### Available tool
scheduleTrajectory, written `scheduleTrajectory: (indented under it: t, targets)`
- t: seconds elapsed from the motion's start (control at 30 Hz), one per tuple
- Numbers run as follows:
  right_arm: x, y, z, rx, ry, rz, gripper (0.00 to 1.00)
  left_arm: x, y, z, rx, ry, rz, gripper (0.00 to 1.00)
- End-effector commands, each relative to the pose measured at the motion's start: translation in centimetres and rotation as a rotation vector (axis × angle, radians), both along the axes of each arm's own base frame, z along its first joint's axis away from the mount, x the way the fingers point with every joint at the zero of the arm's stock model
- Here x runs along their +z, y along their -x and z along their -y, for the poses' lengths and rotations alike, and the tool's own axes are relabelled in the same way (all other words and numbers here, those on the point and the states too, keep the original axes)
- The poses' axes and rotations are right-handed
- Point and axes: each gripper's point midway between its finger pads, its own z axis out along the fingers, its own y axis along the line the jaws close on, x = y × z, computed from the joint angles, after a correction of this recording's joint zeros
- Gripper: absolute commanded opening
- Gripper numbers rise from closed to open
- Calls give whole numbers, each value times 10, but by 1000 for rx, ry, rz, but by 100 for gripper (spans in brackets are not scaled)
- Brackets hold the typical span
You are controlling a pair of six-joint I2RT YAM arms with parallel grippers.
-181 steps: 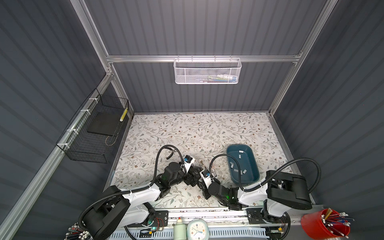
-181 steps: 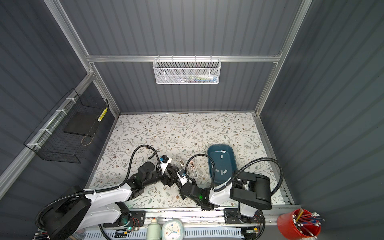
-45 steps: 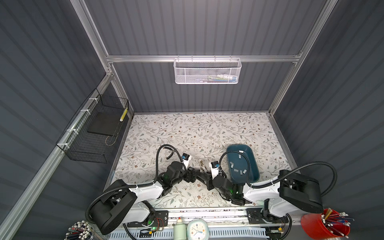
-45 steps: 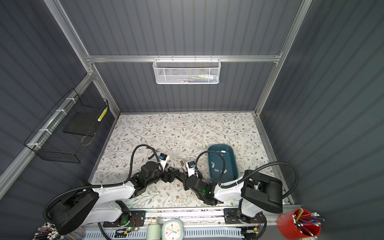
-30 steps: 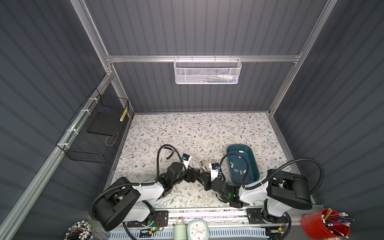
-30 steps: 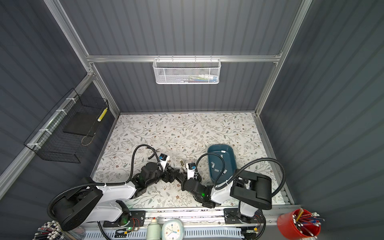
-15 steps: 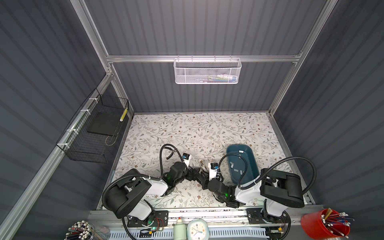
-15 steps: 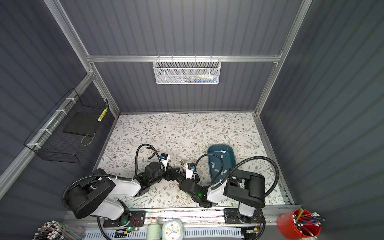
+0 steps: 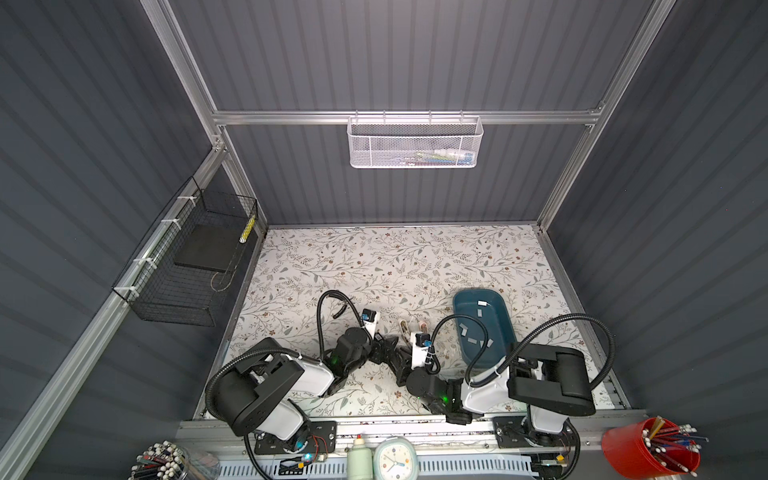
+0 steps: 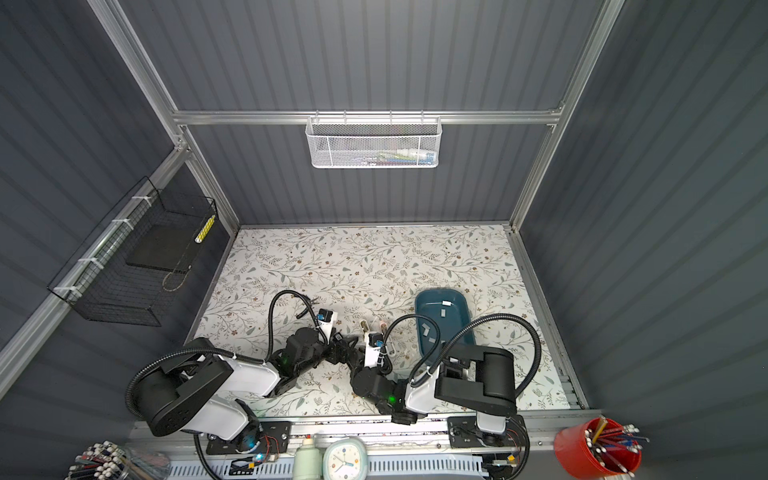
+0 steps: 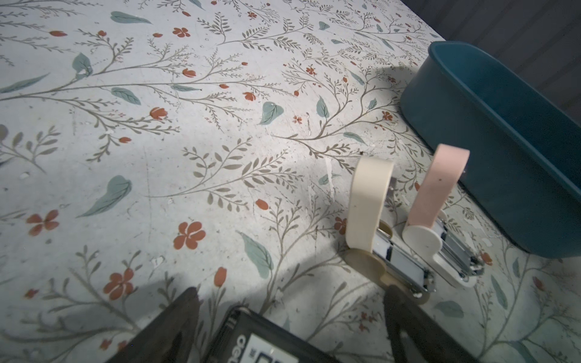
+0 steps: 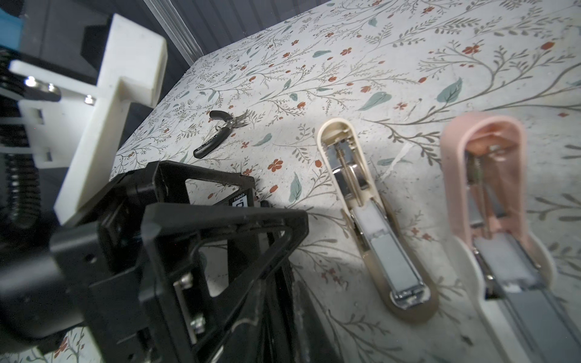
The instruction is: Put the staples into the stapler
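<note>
While both arms fold low at the near edge, the left gripper (image 9: 385, 348) gapes wide and empty and the right gripper (image 9: 400, 362) is pinched closed, its contents unseen; the left elbow has swung inward since a second ago. The cream stapler (image 9: 404, 326) and pink stapler (image 9: 422, 325) lie parallel, noses toward the robot, while staples (image 9: 481, 304) sit in the tray (image 9: 500, 309)

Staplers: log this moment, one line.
cream stapler: open | pink stapler: open | staples: in blue tray | left gripper: open | right gripper: shut

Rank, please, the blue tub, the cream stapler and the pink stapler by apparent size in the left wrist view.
1. blue tub: clearly largest, though cut off by the frame.
2. cream stapler and pink stapler: about alike; I would not rank them.
</note>
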Motion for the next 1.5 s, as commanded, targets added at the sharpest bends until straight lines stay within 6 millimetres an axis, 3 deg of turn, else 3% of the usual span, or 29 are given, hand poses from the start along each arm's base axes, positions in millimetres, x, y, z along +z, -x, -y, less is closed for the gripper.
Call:
scheduleTrajectory:
  t: [0.0,0.3,0.43,0.6,0.73,0.9,1.17,1.27,1.47]
  targets:
    - [-82,28,53,102,435,-129,21,-11,2,-9,17,-87,-27,94]
    - [8,13,22,113,428,-29,39,23,-32,-9,110,-210,-3,99]
    - [24,17,12,154,401,-33,46,46,-39,-9,147,-190,18,99]
    - [21,23,6,198,388,-65,54,64,-40,-23,212,-193,39,99]
    - [14,22,4,197,396,-70,53,66,-36,-18,178,-184,17,99]
    - [17,18,-5,211,414,-46,50,55,-24,-10,109,-161,-26,99]
    - [19,5,-15,242,407,-51,46,52,-18,-28,166,-173,-21,99]
    - [12,6,-20,260,411,-54,41,47,-18,-33,186,-187,-33,99]
    - [-14,10,-18,258,414,-96,33,25,-6,-21,106,-163,-88,97]
